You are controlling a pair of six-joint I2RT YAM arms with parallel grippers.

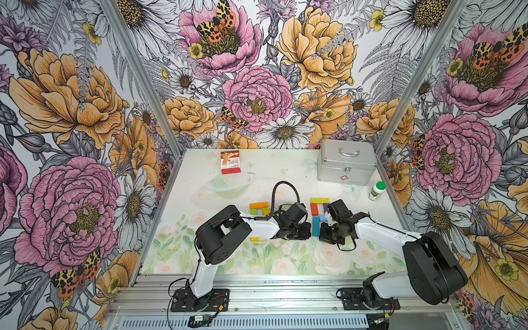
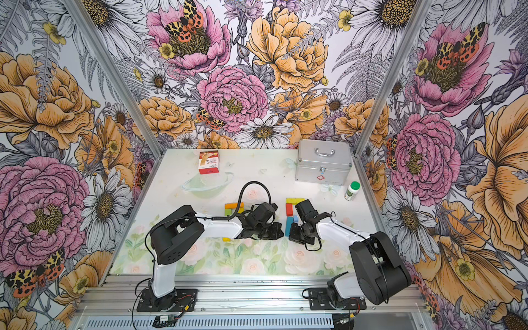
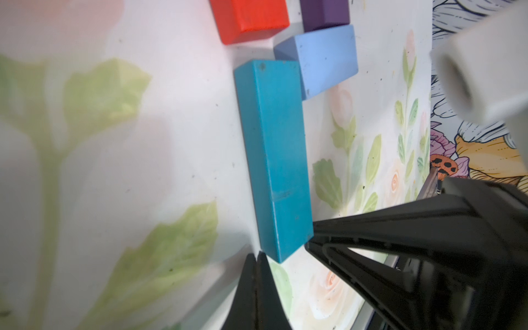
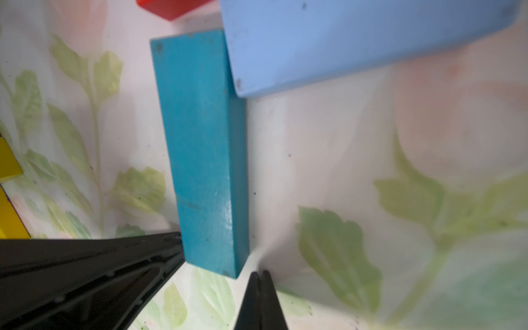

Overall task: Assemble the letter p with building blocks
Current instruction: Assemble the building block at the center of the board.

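Left gripper: my left gripper (image 3: 257,258) has its fingers pressed together and holds nothing; the tip sits just beside the near left corner of the teal block (image 3: 274,154).
Right gripper: my right gripper (image 4: 258,275) is likewise pressed together and empty, just beside the near right corner. Contact on either side I cannot confirm.
Block position: the teal block lies flat a little right of the middle of the surface (image 1: 285,171), well apart from every edge, with its near end between my two tips.
Long axis: it runs from the near edge toward the far edge, only slightly off square. The far end points at the red block (image 3: 251,20), and a narrow gap shows between them.
Neighbours: the light blue block (image 3: 325,57) lies skewed, its corner at the teal block's right side near the far end. The purple block (image 3: 324,13) lies just beyond it.
Step in hand: I judge this to be squaring the stem of the p.
Next move: it calls for a short, even push toward the far edge, both tips matched, or the stem will swing. The skewed light blue block then wants straightening.
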